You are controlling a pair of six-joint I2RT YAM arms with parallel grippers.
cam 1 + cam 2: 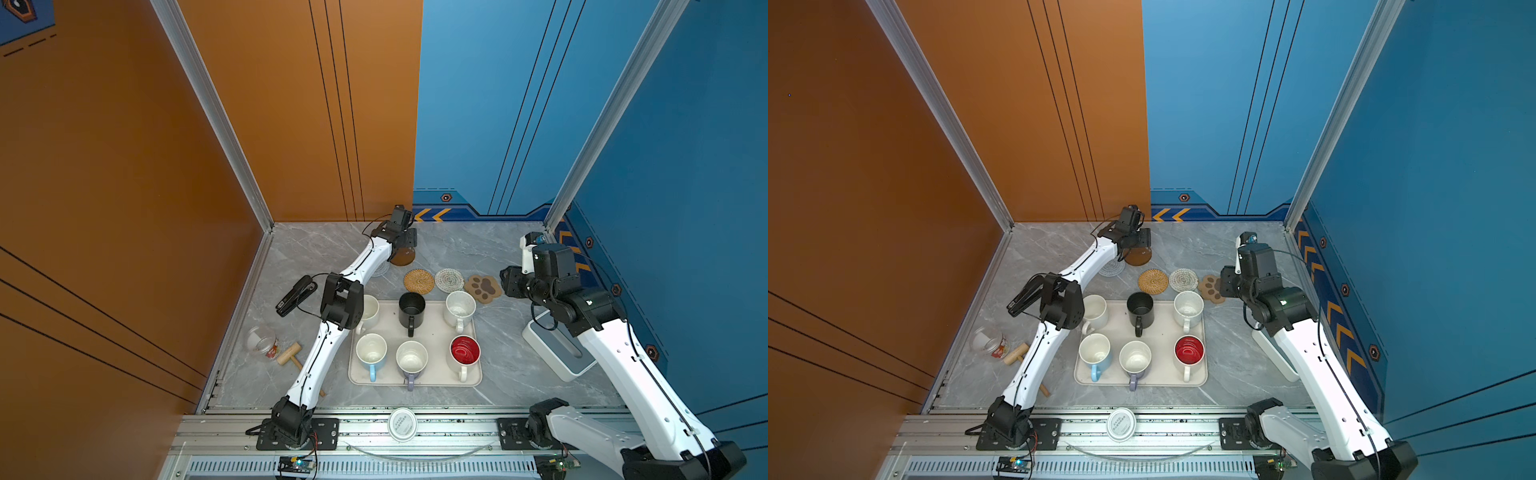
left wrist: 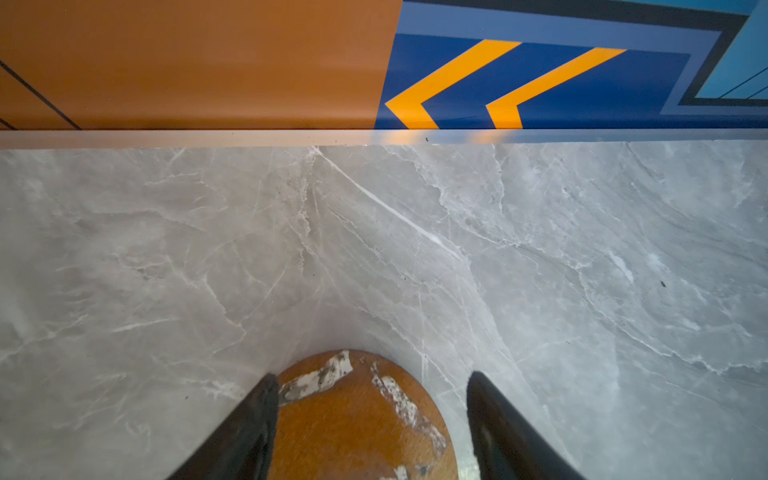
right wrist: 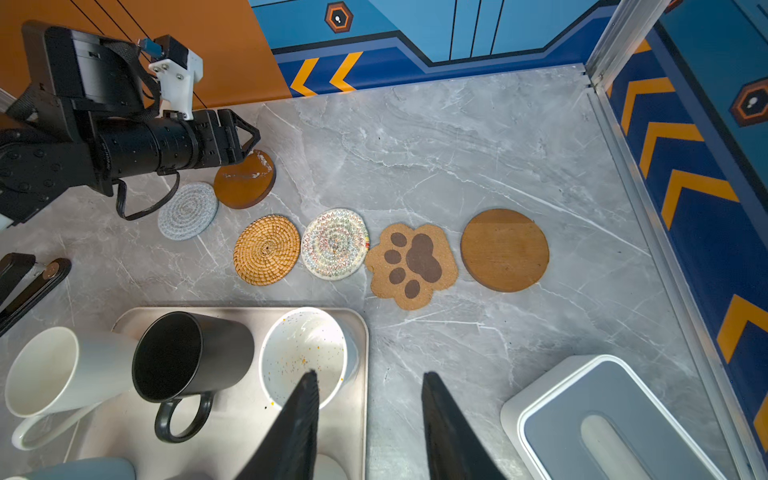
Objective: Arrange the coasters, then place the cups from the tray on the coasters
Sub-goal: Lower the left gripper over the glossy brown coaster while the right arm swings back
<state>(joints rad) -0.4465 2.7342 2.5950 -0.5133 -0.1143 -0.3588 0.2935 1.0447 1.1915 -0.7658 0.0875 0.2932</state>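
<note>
My left gripper [image 2: 372,376] is open at the back of the table, its jaws straddling a brown disc coaster [image 2: 357,424] with white scuffs that lies flat. Beside that disc lies the grey-blue coaster [image 3: 188,211]. The rattan [image 3: 266,249], whitish woven [image 3: 335,244], paw-shaped [image 3: 411,266] and second brown disc [image 3: 504,249] coasters form a row behind the tray [image 1: 436,332]. On the tray stand the white [image 1: 370,309], black [image 1: 411,309], speckled [image 1: 460,309], light blue [image 1: 371,353], lavender [image 1: 411,359] and red-inside [image 1: 464,353] cups. My right gripper [image 3: 370,376] hangs open and empty above the tray's far right corner.
A white-and-grey box holder [image 1: 559,353] sits under the right arm. Left of the tray are a glass jar [image 1: 262,341], a wooden mallet [image 1: 291,355] and a black stapler [image 1: 295,295]. A round white lid [image 1: 402,424] rests on the front rail. Walls close the back and sides.
</note>
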